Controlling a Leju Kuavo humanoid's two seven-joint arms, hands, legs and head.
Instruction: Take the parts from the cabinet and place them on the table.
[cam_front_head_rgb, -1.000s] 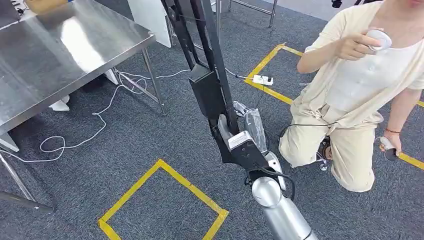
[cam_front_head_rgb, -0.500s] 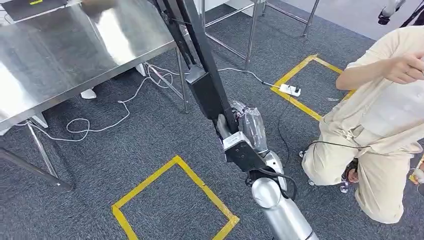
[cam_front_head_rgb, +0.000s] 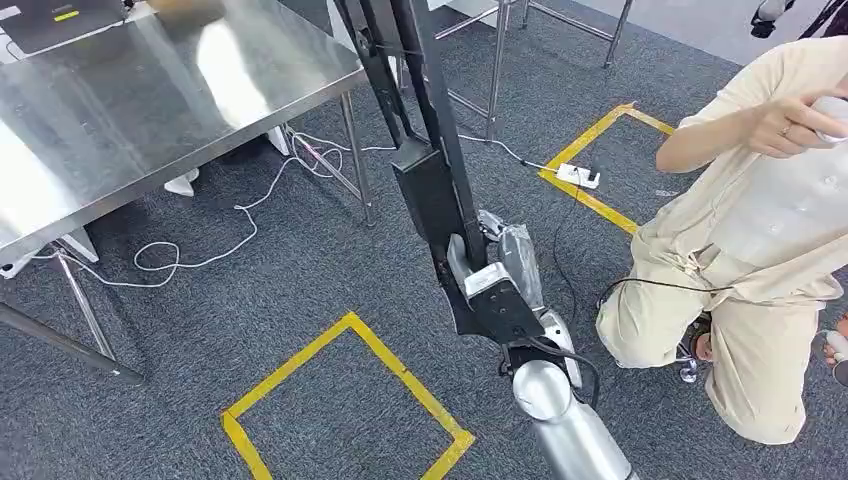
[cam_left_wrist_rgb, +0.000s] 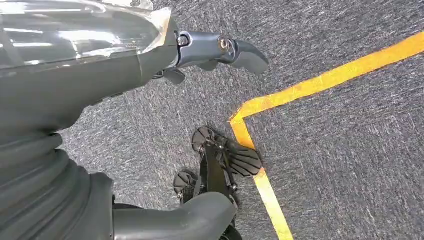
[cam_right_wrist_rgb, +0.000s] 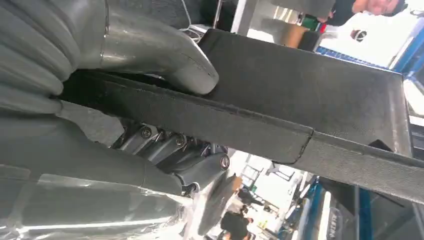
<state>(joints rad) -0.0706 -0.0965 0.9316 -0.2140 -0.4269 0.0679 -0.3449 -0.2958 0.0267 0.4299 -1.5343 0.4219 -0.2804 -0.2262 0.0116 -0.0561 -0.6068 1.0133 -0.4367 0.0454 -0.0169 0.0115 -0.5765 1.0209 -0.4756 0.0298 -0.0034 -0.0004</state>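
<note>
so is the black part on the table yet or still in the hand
In the hand: the right hand grips the black part, held above the carpet, clear of the table.

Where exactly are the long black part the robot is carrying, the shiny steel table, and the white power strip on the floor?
black part (cam_front_head_rgb: 432, 190), head view, on its boxy middle section.
steel table (cam_front_head_rgb: 150, 90), head view, on the bare tabletop.
power strip (cam_front_head_rgb: 579, 177), head view, on its white body.

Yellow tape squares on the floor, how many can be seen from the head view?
2. One yellow tape square lies on the carpet left of the right hand. The other lies farther away, beside the person, who hides part of it.
</note>
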